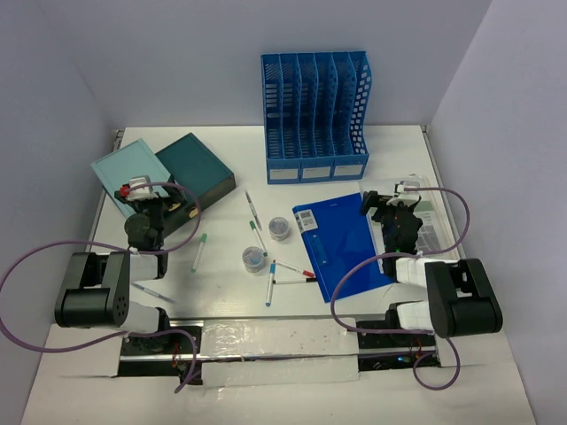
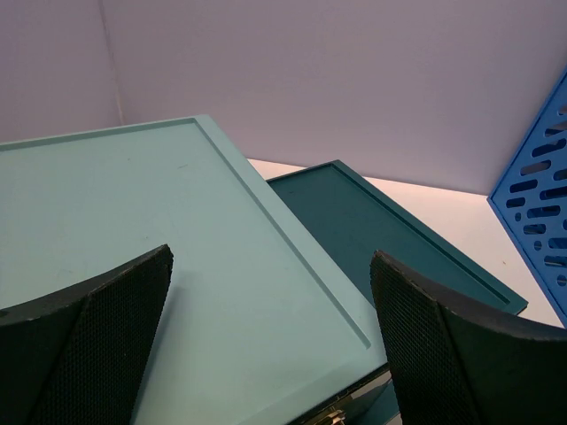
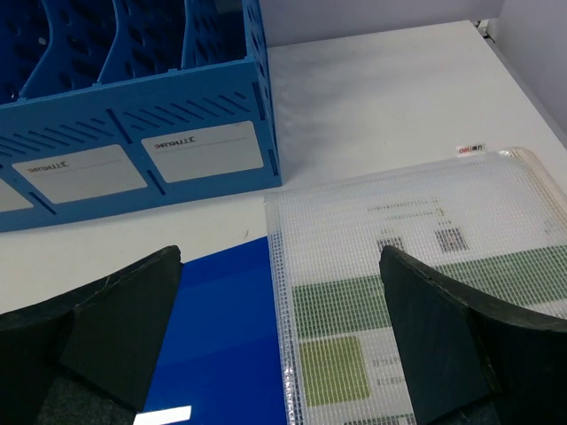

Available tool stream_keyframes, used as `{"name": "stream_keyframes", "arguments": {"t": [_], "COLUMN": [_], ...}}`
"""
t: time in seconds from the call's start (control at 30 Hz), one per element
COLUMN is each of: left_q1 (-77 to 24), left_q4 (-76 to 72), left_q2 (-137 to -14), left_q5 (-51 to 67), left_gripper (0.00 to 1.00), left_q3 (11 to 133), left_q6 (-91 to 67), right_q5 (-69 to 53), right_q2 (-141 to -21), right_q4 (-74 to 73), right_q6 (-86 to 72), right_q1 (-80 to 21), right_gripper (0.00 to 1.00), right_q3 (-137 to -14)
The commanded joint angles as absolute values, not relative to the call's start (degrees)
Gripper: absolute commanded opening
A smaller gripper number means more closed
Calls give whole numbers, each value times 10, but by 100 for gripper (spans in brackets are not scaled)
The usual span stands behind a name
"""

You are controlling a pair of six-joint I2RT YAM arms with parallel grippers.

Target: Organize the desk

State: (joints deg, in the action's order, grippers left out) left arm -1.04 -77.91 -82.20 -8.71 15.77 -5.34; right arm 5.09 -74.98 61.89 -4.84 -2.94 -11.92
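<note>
The white desk (image 1: 399, 159) holds scattered items. A light teal box rests on a dark teal box (image 1: 197, 168) at the back left. My left gripper (image 1: 155, 205) is open and empty just in front of them; the left wrist view shows the two boxes past its gripper (image 2: 270, 354). My right gripper (image 1: 390, 212) is open and empty over the seam between a blue folder (image 1: 341, 243) and a clear mesh pouch (image 1: 427, 221). The right wrist view shows the folder (image 3: 221, 336) and pouch (image 3: 407, 266) below that gripper (image 3: 279, 345).
A blue file organizer (image 1: 314, 115) stands at the back centre and shows in the right wrist view (image 3: 133, 106). Two small round containers (image 1: 279, 227) (image 1: 253, 258) and several pens (image 1: 270, 283) lie mid-desk. Another pen (image 1: 199, 251) lies near my left arm. Lavender walls enclose the desk.
</note>
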Motion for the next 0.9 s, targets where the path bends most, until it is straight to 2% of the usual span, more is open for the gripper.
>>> {"name": "stream_keyframes", "arguments": {"t": [0.0, 0.13, 0.27, 0.33, 0.4, 0.5, 0.63, 0.7, 0.87], "left_q1": [-11, -11, -7, -7, -7, -6, -6, -6, -6], "left_q4": [-719, -717, -703, -636, -547, -495, -417, -357, -213], "left_q2": [-842, -841, -831, -812, -796, -772, -716, -693, -649], "left_q5": [-101, -98, -24, -19, -26, -8, 34, 37, 35], "left_gripper": [99, 99, 99, 99, 99, 99, 99, 99, 99], "left_q3": [135, 135, 142, 172, 214, 239, 268, 313, 388], "left_q6": [-93, -92, -67, -66, -72, -62, -57, -61, -45], "right_q5": [49, 27, 52, 65, 13, -101, -82, -40, -39], "right_q2": [-748, -733, -644, -609, -546, -495, -527, -574, -734], "right_q4": [646, 626, 536, 510, 477, 425, 271, 223, 119], "right_q6": [-44, -35, -44, -54, -107, -132, -81, -63, -107], "right_q1": [-25, -25, -25, -25, -26, -37, -179, -256, -377], "right_gripper": [100, 100, 99, 99, 97, 87, 82, 82, 75], "right_q3": [-122, -127, -141, -146, -161, -207, -347, -410, -601]}}
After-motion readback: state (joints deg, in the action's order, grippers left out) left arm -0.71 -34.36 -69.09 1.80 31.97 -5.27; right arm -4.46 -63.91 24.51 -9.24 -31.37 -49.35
